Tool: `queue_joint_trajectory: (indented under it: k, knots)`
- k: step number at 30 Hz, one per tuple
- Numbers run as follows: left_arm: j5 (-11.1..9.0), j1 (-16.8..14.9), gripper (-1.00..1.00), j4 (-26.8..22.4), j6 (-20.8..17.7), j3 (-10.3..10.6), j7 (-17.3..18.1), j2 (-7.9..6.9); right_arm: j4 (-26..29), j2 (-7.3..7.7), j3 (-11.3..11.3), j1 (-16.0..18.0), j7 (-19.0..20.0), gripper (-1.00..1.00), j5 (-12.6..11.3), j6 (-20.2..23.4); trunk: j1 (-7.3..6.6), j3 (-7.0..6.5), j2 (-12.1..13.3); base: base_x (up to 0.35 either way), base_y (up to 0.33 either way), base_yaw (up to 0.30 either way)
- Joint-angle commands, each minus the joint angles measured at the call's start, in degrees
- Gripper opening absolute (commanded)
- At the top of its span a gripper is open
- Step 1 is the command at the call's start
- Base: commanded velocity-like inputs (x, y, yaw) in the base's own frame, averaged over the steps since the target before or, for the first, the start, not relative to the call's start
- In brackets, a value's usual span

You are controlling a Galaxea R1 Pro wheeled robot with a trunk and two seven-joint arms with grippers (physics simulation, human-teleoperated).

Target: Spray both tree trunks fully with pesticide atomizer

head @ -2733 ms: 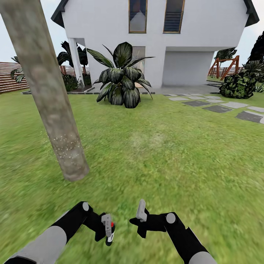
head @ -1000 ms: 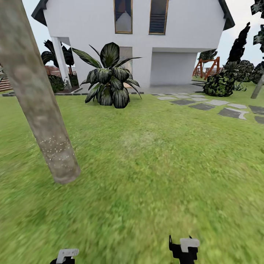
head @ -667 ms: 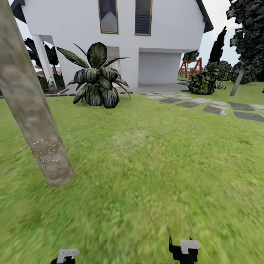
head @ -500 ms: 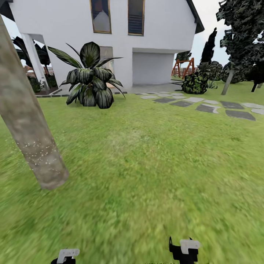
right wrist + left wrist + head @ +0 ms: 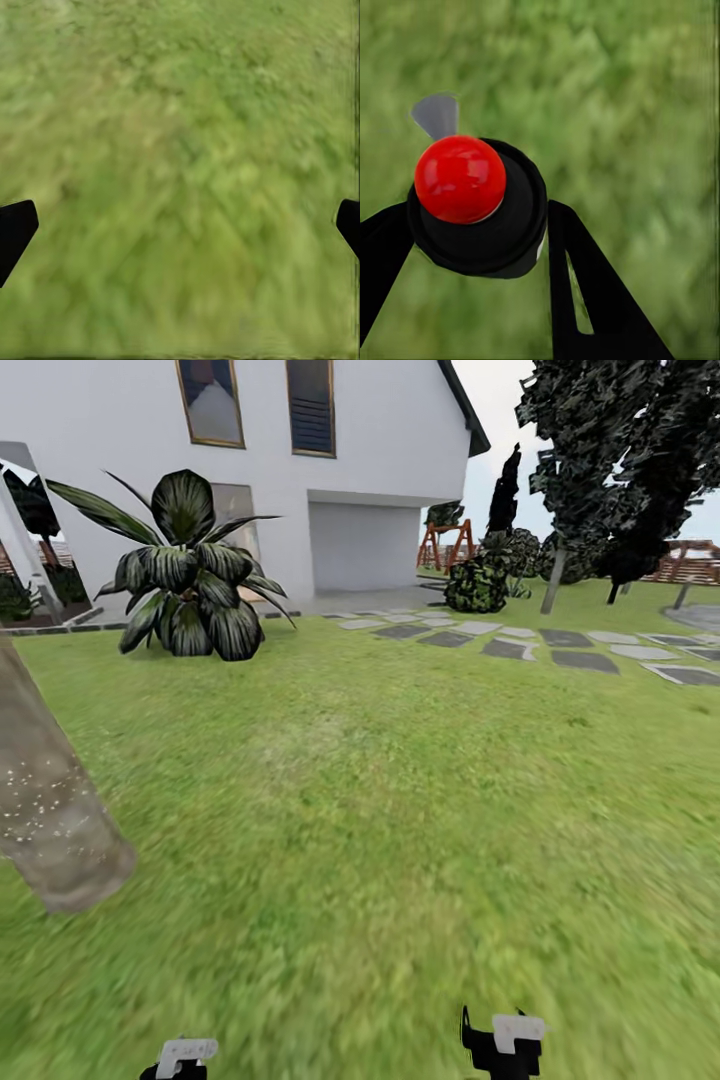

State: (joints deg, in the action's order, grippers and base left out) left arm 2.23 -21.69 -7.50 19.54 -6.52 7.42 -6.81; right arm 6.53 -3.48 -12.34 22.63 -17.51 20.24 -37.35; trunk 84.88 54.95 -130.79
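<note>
The pesticide atomizer (image 5: pixel 472 199), a black round body with a red knob, sits between the two black fingers of my left gripper (image 5: pixel 472 217), which is shut on it. My right gripper (image 5: pixel 180 225) is open over bare grass, with only its dark fingertips at the picture's sides. In the head view both grippers barely show at the bottom edge, left (image 5: pixel 185 1053) and right (image 5: pixel 505 1038). A thick leaning tree trunk (image 5: pixel 45 820), pale grey-brown with whitish specks of pesticide low down, stands at the left edge. Far off to the right a second pale leaning trunk (image 5: pixel 552 582) rises under a dark blocky crown.
Green lawn (image 5: pixel 400 800) stretches ahead. A white house (image 5: pixel 370 470) stands behind, with a big dark-leaved plant (image 5: pixel 190 585) in front of it. Grey stepping stones (image 5: pixel 520 645) run to the right, near a round bush (image 5: pixel 478 585) and a wooden swing frame (image 5: pixel 445 545).
The whole view has swung to the right, so the speckled trunk now sits at the left edge and the dark trees have come in. Both arms have dropped to the bottom edge.
</note>
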Motion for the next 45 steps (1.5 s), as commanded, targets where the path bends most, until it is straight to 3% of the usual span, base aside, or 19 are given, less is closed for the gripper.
queue_joint_trajectory:
  k: [1, 45]
  knots:
    - [0.2, 0.0, -1.00, 0.0, 0.1, -0.5, 0.4, 0.02, -0.1, -0.03, -0.3, 0.1, -0.3, 1.00, 0.6, -0.1, -0.01, 0.05, 0.0, 0.000, 0.000, -0.300]
    - [-0.3, 0.0, -1.00, 0.0, 0.3, -0.6, 0.4, 0.04, -0.2, -0.03, -0.3, 0.1, -0.3, 1.00, 0.7, -0.1, -0.01, 0.30, 0.0, 0.000, 0.000, -0.300]
